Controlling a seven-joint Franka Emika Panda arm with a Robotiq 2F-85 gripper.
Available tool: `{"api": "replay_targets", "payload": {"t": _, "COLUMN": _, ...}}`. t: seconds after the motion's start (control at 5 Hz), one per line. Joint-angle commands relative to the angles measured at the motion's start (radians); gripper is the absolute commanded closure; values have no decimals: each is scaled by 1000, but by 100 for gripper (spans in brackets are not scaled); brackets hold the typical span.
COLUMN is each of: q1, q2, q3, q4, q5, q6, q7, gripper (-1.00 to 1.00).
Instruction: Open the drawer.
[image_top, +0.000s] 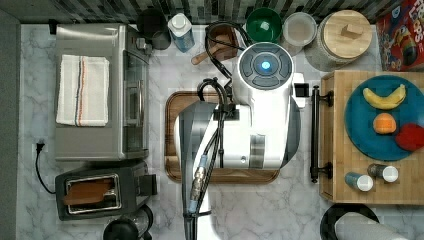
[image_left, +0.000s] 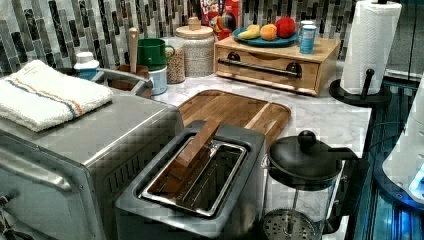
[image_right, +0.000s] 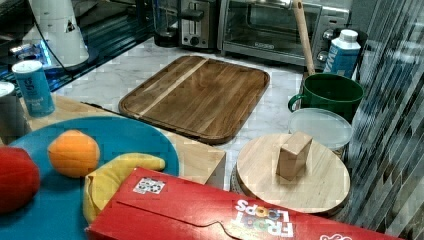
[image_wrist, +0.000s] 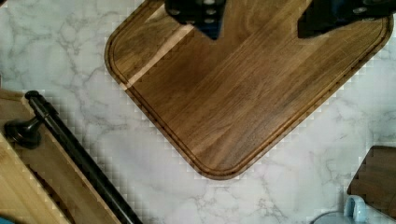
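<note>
The gripper (image_wrist: 259, 21) hangs over the brown tray (image_wrist: 243, 88). Its two fingers (image_wrist: 196, 11) are spread apart and hold nothing.

The drawer (image_left: 267, 67) sits in a light wood box (image_left: 322, 50) at the far edge of the counter (image_left: 325, 120) in the left view. In the top view the box is by the counter's right edge. The drawer looks shut, with its front flat against the box. A long black handle (image_top: 315, 132) runs across the front on two black brackets. In the wrist view the handle (image_wrist: 79, 156) is near one corner of the tray, with bare counter between them.

On top of the box is a blue plate (image_top: 360, 125) with a banana (image_top: 384, 97), an orange (image_top: 384, 123) and a red fruit (image_top: 411, 136). Two small shakers (image_top: 359, 181) stand beside the plate.

The tray lies in the middle of the counter. A toaster (image_left: 200, 185) and a silver oven (image_top: 95, 90) stand by the counter's left edge in the top view. A green cup (image_right: 327, 92) and a jar with a wood lid (image_right: 292, 172) stand along the tiled wall.
</note>
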Motion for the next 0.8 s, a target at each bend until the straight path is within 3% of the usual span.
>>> {"api": "replay_targets", "payload": {"t": 0.2, "q1": -1, "q2": 4, "q3": 0, "q4": -4, "q5": -1, "q6": 1, "q7": -1, "gripper": -100}}
{"api": "replay_targets", "payload": {"t": 0.4, "q1": 3, "q2": 13, "q3": 5, "q4": -7, "q5": 20, "q6": -10, "q7": -26, "gripper": -100}}
{"api": "replay_targets", "payload": {"t": 0.8, "q1": -27, "q2": -59, "q3": -13, "q4": -195, "q5": 11, "q6": 165, "q7": -387, "gripper": -100}}
